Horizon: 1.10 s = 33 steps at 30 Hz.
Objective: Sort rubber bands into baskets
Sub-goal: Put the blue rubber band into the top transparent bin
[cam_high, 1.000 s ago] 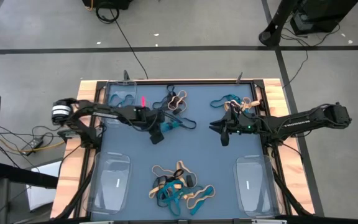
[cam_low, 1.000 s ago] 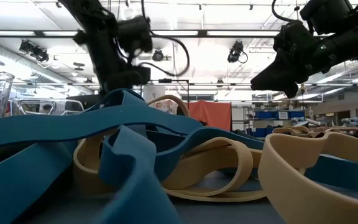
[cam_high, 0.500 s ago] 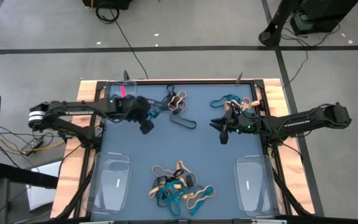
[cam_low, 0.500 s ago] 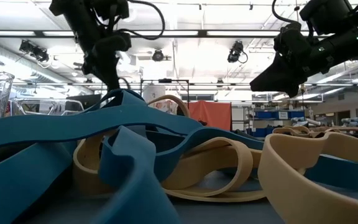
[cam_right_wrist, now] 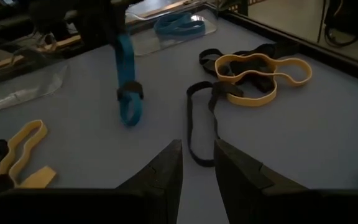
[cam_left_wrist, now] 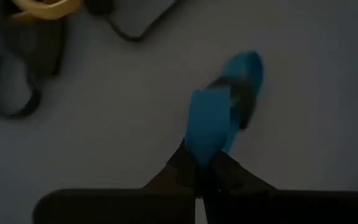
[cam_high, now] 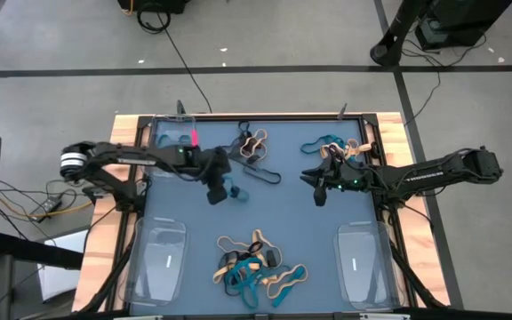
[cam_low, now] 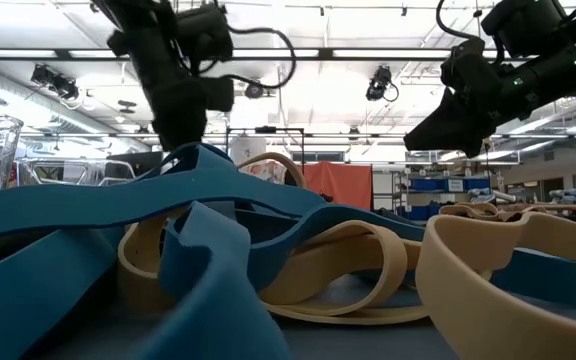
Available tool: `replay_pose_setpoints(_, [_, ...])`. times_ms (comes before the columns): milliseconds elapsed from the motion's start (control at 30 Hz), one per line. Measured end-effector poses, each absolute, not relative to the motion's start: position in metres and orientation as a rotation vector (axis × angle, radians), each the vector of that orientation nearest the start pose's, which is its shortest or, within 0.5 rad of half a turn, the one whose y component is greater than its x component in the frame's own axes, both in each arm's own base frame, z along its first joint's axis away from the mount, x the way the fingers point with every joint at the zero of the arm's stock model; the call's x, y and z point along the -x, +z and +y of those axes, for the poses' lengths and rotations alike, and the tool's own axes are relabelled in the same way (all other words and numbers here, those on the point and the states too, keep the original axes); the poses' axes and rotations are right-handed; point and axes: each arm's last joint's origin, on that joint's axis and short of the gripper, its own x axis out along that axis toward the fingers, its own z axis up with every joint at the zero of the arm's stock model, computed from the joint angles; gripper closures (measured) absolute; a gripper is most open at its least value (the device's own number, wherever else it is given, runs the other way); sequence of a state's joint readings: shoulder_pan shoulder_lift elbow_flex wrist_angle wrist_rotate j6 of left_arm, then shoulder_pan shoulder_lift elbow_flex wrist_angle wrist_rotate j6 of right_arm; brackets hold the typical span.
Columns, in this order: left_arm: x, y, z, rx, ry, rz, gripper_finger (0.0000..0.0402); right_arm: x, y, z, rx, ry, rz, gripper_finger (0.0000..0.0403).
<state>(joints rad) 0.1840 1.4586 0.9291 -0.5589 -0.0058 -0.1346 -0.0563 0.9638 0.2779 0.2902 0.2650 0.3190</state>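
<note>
Hanging from the left end effector (cam_high: 217, 190), whose fingers are pinched tight on its upper end, a teal-blue rubber band (cam_right_wrist: 128, 81) droops to the counter (cam_high: 292, 222), a black band looped around its lower part. Right end effector (cam_high: 319, 192) hovers empty nearby, fingers narrowly parted. Another teal band lies in the far-left basket (cam_high: 172, 134).

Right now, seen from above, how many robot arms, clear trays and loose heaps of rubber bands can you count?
Robot arms: 2
Clear trays plainly seen: 3
Heaps of rubber bands on the table: 3
Teal rubber band held by the left gripper: 1
Total: 9
</note>
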Motion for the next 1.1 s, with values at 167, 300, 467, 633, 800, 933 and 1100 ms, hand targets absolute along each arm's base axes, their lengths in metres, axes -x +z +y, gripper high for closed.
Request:
replay_pose_setpoints(167, [-0.289,0.219,0.053,0.127,0.346,1.016,0.0392,-0.184,0.175,-0.018,-0.284,-0.391,0.338,0.0298])
replay_pose_setpoints(300, [-0.302,0.234,0.042,0.025,0.415,0.829,0.0392,-0.184,0.174,-0.016,-0.294,-0.377,0.345,0.0298])
replay_pose_setpoints(467, [-0.306,0.231,0.029,-0.038,0.302,0.838,0.0392,-0.184,0.174,-0.015,-0.296,-0.363,0.35,0.0298])
replay_pose_setpoints(633, [-0.308,0.233,0.032,-0.14,0.248,0.828,0.0392,-0.185,0.174,-0.015,-0.297,-0.362,0.346,0.0298])
replay_pose_setpoints(800, [-0.317,0.242,0.033,-0.019,0.212,0.675,0.0392,-0.192,0.183,-0.013,-0.423,-0.317,0.213,0.0298])
replay_pose_setpoints(933, [-0.318,0.243,0.036,-0.013,0.222,0.658,0.0392,-0.205,0.187,-0.01,-0.385,-0.269,0.104,0.0298])
replay_pose_setpoints(1100, [-0.321,0.247,0.035,-0.002,0.225,0.61,0.0392,-0.232,0.186,-0.015,-0.348,-0.275,0.145,0.0298])
